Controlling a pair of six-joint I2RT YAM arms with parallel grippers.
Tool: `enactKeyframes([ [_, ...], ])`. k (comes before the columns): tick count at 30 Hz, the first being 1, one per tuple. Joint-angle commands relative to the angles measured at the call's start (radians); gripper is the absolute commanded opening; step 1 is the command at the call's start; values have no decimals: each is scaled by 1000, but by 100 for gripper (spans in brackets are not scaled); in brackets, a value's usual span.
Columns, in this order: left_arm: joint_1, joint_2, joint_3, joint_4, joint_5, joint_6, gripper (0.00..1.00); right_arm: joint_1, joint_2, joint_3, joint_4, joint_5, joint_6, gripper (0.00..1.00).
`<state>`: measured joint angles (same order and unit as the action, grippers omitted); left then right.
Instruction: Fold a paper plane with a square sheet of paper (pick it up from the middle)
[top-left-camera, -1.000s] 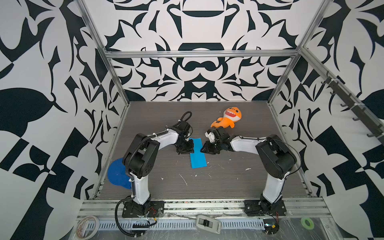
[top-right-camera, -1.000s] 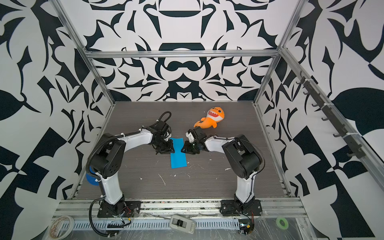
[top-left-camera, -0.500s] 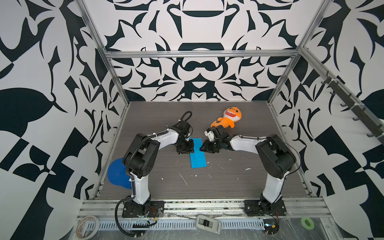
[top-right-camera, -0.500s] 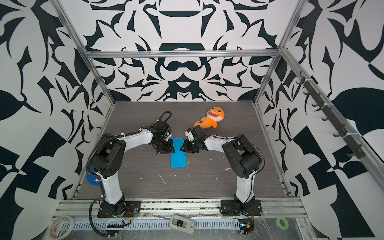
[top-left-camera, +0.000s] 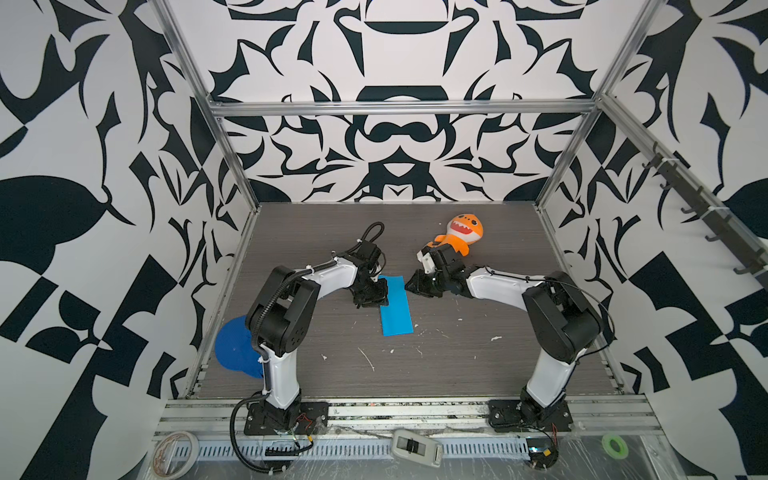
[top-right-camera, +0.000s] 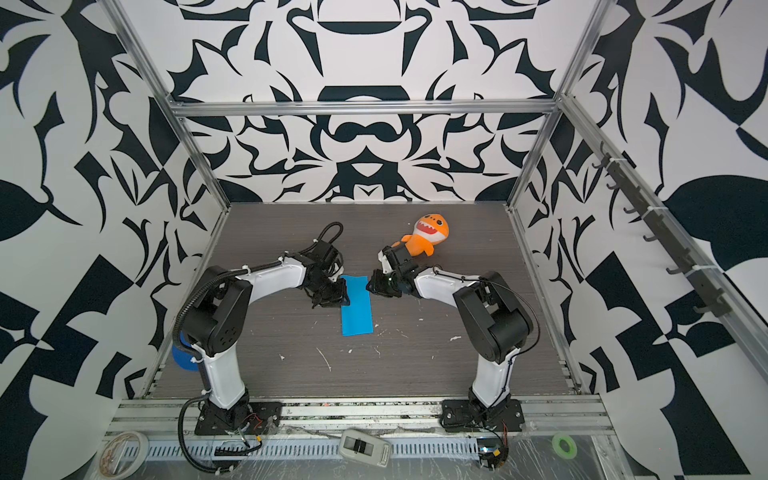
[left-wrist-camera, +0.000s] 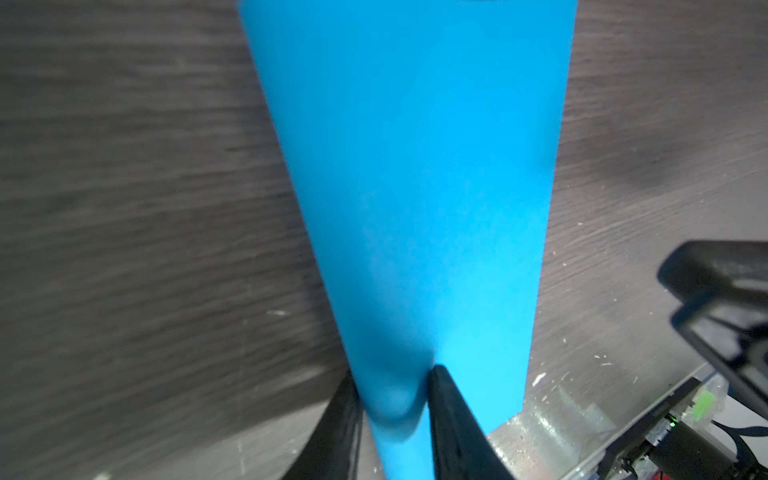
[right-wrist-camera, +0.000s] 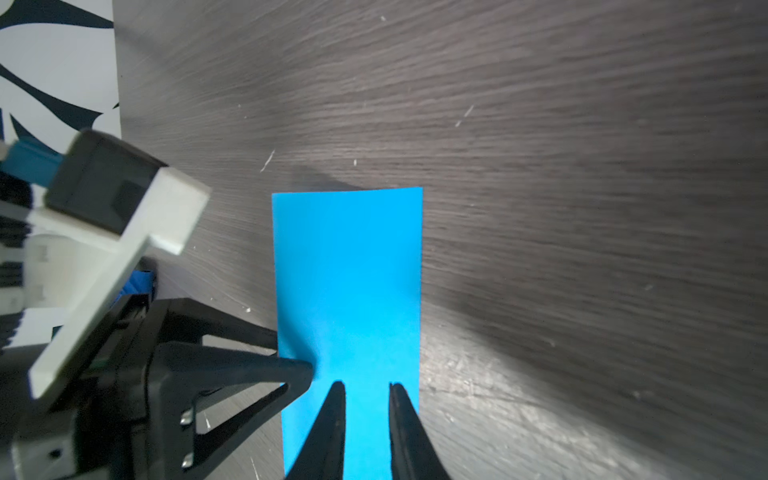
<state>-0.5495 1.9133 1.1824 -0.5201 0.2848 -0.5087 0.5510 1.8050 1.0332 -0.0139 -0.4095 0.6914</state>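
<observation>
The square sheet of paper lies on the dark table as a narrow bright blue strip, folded in half. My left gripper lies low at the strip's left long edge. In the left wrist view the paper runs between the jaws of that gripper and bulges there, pinched. My right gripper is at the strip's far right corner. Its jaws stand a little apart over the paper, holding nothing. The left gripper shows beside them.
An orange shark plush lies just behind the right wrist. A dark blue disc sits by the left arm's base at the table's left edge. White scraps dot the table front. A grey handset lies on the front rail.
The right gripper's jaws have narrowed slightly and it has lifted and moved back a little from the paper. The left arm and the paper have not moved.
</observation>
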Motion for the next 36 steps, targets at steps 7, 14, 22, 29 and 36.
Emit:
enactKeyframes([
  [7,-1,128,-78,-74,-150,-7,31,19,43,48,10,-69,2,21],
  [14,-1,129,-79,-75,-152,-8,31,32,86,68,-2,-110,-11,19],
  [22,-1,130,-75,-77,-151,-8,31,34,122,80,-45,-103,-23,17],
  [29,-1,112,-62,-88,-152,-8,31,33,149,76,-124,-61,-54,15],
  [36,0,-11,29,-153,-156,-80,40,33,181,80,-205,-21,-91,14],
])
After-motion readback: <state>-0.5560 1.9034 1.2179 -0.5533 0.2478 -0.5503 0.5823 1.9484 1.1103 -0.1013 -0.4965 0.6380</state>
